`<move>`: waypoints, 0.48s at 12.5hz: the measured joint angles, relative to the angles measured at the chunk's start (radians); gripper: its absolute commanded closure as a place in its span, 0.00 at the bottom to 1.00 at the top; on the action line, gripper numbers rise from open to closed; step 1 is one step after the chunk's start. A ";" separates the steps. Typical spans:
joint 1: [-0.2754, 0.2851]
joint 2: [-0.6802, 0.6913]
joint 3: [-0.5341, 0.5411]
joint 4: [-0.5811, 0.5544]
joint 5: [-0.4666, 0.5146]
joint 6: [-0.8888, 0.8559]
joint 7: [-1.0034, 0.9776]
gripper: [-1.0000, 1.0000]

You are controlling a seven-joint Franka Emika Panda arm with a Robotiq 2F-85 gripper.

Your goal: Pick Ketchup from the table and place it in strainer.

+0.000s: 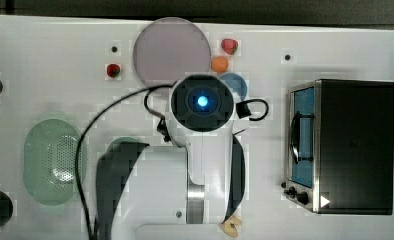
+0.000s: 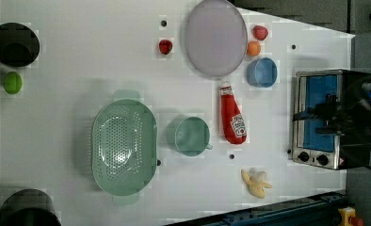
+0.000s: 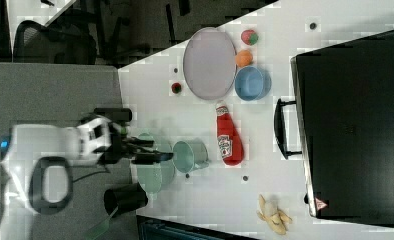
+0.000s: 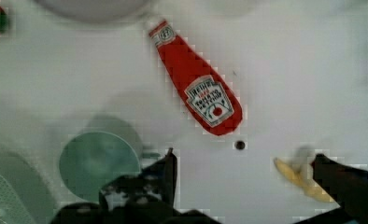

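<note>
The Ketchup (image 2: 232, 115) is a red squeeze bottle with a white label, lying flat on the white table between the green mug and the toaster oven, cap toward the lilac plate. It also shows in the right view (image 3: 228, 135) and the wrist view (image 4: 196, 79). The strainer (image 2: 123, 148), a pale mint-green perforated basket, sits beyond the mug (image 1: 52, 160). My gripper (image 4: 247, 172) hangs open well above the table with nothing between its fingers (image 4: 170, 168); the bottle lies apart from them. In the right view the gripper (image 3: 159, 150) hovers over the mug and strainer. In the top view my arm hides the bottle.
A green mug (image 2: 191, 136) stands right beside the bottle. A lilac plate (image 2: 215, 37), a blue bowl (image 2: 262, 72), an orange and strawberries lie past its cap. A toaster oven (image 2: 318, 117) stands at the left view's right, a peeled banana (image 2: 256, 182) near the front edge.
</note>
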 measured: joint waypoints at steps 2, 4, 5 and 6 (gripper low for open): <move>-0.005 0.009 0.007 -0.078 -0.003 0.044 -0.141 0.00; -0.004 0.013 0.021 -0.135 -0.003 0.144 -0.287 0.00; 0.001 0.015 0.022 -0.148 -0.005 0.189 -0.342 0.00; 0.003 0.017 0.024 -0.164 -0.006 0.240 -0.380 0.00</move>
